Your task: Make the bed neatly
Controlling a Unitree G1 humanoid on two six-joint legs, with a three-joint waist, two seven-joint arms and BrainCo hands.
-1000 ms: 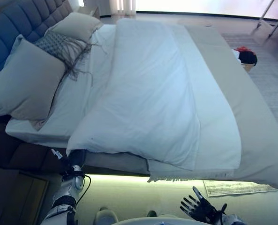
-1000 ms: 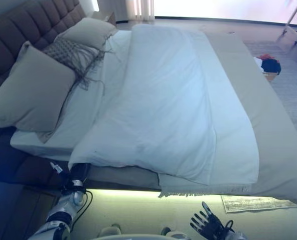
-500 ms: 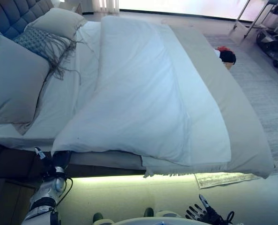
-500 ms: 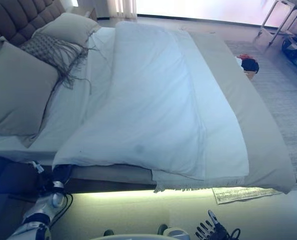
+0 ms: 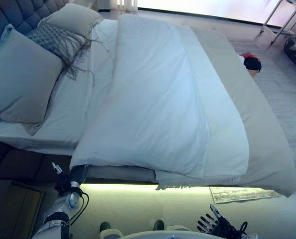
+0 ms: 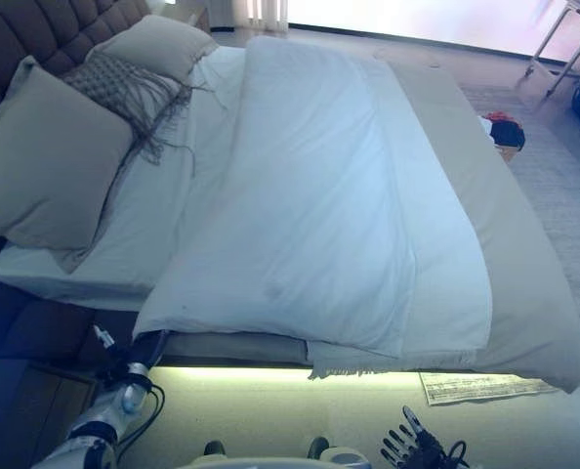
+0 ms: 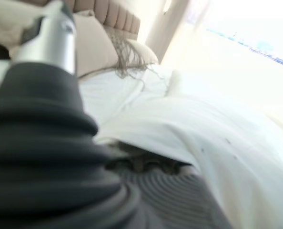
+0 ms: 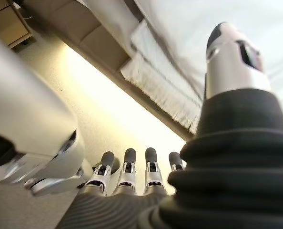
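Note:
A white duvet point(image 5: 153, 99) lies across the bed, its near edge hanging over the side. A beige blanket point(image 5: 260, 134) with a fringed edge point(image 8: 165, 98) covers the foot end beneath it. The white sheet point(image 5: 83, 99) shows bare near the pillows. My left hand point(image 5: 77, 174) reaches up under the duvet's near left corner point(image 7: 146, 138), its fingers hidden by the cloth. Low over the floor beside the bed, my right hand point(image 5: 215, 226) is open with fingers point(image 8: 127, 167) straight, holding nothing.
Two beige pillows point(image 5: 23, 79) point(image 5: 71, 17) and a grey fringed throw point(image 5: 58, 40) lie against the tufted headboard point(image 5: 8, 15). A wooden nightstand point(image 5: 13, 209) stands at lower left. A patterned rug point(image 5: 242, 193) lies on the floor; a red-and-black bundle point(image 5: 250, 60) sits beyond the bed.
The whole picture has shifted, so the camera moved. My left hand stays at the duvet's near corner and my right hand stays low and open.

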